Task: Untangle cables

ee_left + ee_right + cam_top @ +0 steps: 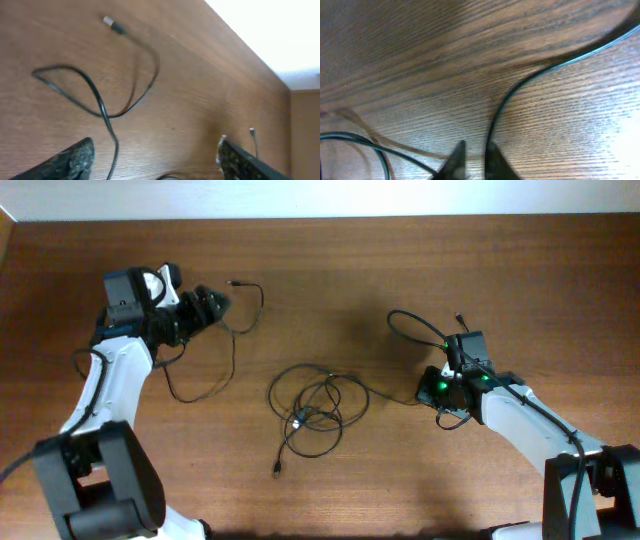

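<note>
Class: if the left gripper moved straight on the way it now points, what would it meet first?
Probably the thin black cable, which lies beyond the fingers of the open left gripper and loops just ahead on the table. Depth is unclear, so the tabletop might come first.

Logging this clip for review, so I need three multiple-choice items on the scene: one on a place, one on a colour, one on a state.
1. Where does the tangled bunch of cables lie?
A) in the middle of the table
B) at the far edge
C) inside the right fingers

2. What colour are the cables?
A) white
B) black
C) red

3. How do the left fingers stand?
A) shut on a plug
B) wide apart
C) out of view

Key:
1 A, the overhead view shows the bunch midway across the wood.
2 B, the overhead view shows them black.
3 B, the left wrist view shows a broad gap between them.
</note>
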`<action>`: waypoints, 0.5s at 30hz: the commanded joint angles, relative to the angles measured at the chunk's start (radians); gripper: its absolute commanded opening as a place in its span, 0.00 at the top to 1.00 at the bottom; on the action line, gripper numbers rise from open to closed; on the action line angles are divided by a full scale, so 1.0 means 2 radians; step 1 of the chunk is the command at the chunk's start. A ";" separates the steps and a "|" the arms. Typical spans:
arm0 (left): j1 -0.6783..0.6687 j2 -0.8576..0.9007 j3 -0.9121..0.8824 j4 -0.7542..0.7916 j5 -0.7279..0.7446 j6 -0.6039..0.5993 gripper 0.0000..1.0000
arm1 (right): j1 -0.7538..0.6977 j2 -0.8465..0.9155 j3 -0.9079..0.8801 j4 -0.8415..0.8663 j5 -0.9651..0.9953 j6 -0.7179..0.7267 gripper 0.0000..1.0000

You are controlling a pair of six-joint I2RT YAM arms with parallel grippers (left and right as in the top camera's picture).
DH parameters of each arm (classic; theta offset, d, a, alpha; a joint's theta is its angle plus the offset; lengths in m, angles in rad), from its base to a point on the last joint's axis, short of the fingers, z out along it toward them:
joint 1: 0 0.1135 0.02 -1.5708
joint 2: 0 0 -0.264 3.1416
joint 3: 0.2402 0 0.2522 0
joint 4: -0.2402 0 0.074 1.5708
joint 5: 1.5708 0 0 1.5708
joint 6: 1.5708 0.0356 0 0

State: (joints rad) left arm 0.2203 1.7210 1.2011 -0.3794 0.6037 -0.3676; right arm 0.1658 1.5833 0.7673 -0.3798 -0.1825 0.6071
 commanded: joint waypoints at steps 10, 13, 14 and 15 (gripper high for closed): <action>0.029 -0.212 0.023 -0.106 -0.162 0.001 0.01 | 0.010 -0.015 0.113 -0.131 -0.091 -0.187 0.29; 0.060 -0.243 0.023 -0.157 -0.227 0.001 0.01 | 0.031 -0.015 0.165 -0.179 -0.092 -0.214 0.22; 0.072 -0.246 0.023 -0.179 -0.255 0.001 0.01 | 0.045 -0.015 0.187 -0.187 -0.092 -0.214 0.18; 0.075 -0.246 0.022 -0.188 -0.264 0.001 0.01 | 0.053 -0.015 0.197 -0.186 -0.092 -0.214 0.17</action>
State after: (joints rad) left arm 0.3233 1.2552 1.2354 -0.6922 0.2665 -0.3668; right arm 0.2077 1.5738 1.0542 -0.7284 -0.3428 0.2577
